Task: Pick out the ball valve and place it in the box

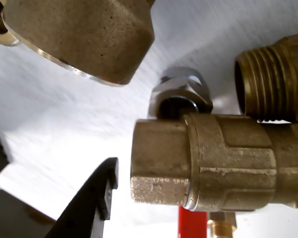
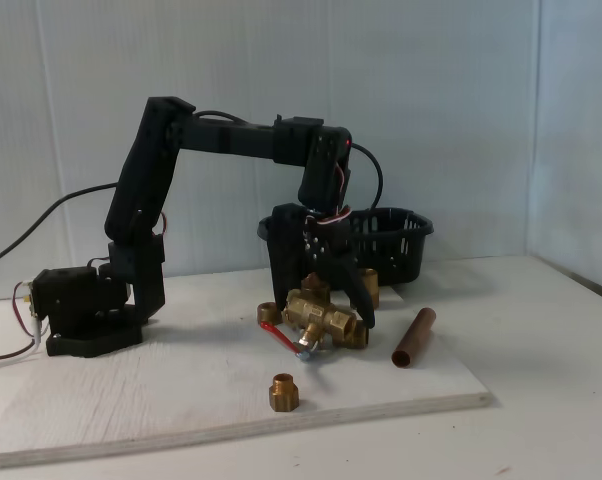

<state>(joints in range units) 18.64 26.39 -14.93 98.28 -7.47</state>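
item: brass ball valve with flat red lever (image 2: 316,318), on the white board directly under my black two-finger gripper (image 2: 321,300), jaws spread astride it, body axis lying crosswise between them.

**Loose fittings around the board**

A copper-brown pipe piece (image 2: 413,337) is lying on the white board (image 2: 131,400), at the right in the fixed view. A small brass fitting (image 2: 284,392) is standing near the front edge. The board is resting on the tabletop (image 2: 551,440).
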